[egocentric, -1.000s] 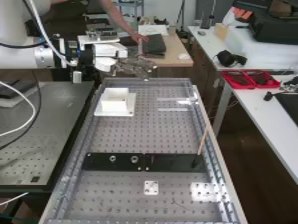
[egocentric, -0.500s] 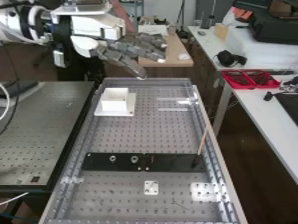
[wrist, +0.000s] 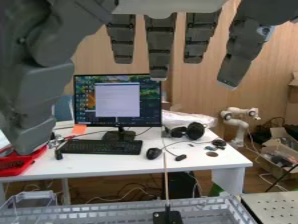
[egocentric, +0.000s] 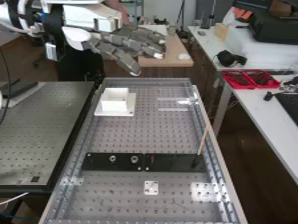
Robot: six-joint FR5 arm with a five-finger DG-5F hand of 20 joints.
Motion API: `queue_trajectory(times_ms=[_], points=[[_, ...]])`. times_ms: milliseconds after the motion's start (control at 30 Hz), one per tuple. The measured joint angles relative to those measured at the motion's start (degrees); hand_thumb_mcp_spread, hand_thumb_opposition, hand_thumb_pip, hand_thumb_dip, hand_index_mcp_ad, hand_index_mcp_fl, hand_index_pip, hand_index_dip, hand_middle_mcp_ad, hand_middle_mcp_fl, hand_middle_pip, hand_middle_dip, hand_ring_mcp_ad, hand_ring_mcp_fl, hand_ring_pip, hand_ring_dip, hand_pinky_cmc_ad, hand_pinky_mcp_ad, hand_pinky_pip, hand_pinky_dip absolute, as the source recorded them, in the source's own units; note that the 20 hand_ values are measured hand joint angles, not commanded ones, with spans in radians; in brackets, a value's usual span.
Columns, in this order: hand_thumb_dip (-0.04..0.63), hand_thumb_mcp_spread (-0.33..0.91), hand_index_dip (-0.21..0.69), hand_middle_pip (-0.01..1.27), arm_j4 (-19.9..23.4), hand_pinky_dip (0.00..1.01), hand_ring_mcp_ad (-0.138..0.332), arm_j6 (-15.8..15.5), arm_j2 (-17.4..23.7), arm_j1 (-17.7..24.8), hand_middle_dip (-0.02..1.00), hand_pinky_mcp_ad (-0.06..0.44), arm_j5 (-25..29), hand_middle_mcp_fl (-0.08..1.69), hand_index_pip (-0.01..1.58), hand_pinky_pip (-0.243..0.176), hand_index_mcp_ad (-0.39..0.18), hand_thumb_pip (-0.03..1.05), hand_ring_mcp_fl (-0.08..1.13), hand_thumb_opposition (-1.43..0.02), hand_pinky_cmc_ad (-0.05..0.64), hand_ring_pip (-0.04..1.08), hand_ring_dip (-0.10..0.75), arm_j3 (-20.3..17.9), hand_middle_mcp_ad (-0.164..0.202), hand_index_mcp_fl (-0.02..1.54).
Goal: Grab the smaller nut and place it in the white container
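High view: smooth, square white container [egocentric: 114, 106]

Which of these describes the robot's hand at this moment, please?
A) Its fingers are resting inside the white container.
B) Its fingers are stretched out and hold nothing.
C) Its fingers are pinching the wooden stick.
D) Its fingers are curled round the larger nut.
B: the hand is raised near the far end of the bench, its fingers straight and empty, while the larger nut stands on the black bar.
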Motion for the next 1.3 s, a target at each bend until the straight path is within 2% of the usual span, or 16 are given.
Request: queue_trajectory(times_ms=[200, 633, 733, 1067, 1300], points=[[0.140, 0.24, 0.106, 0.12, -1.0, 0.52, 0.152, -0.1, -0.8, 0.0, 0.25, 0.346, -0.7, 0.15, 0.12, -0.089, -0.106, 0.45, 0.01, -0.73, 0.414, 0.10, 0.087, 1.1, 0.065, 0.08], [0.145, 0.24, 0.108, 0.12, -1.1, 0.52, 0.152, 0.5, -0.8, -0.2, 0.25, 0.346, -0.3, 0.15, 0.12, -0.089, -0.106, 0.45, 0.01, -0.73, 0.429, 0.10, 0.087, 1.0, 0.066, 0.08], [0.129, 0.24, 0.110, 0.12, -1.3, 0.52, 0.154, 0.5, -0.9, -0.3, 0.25, 0.344, -0.5, 0.15, 0.12, -0.105, -0.106, 0.45, 0.01, -0.73, 0.429, 0.10, 0.087, 1.1, 0.066, 0.08], [0.131, 0.24, 0.110, 0.12, -2.9, 0.52, 0.152, -0.4, -0.8, -1.1, 0.25, 0.346, -2.8, 0.15, 0.12, -0.103, -0.106, 0.45, 0.01, -0.73, 0.429, 0.10, 0.087, 1.8, 0.066, 0.08], [0.131, 0.24, 0.110, 0.12, -2.2, 0.53, 0.150, 0.2, -0.1, -2.1, 0.25, 0.347, -4.8, 0.15, 0.12, -0.103, -0.106, 0.44, 0.01, -0.73, 0.426, 0.10, 0.087, 0.5, 0.066, 0.08]])
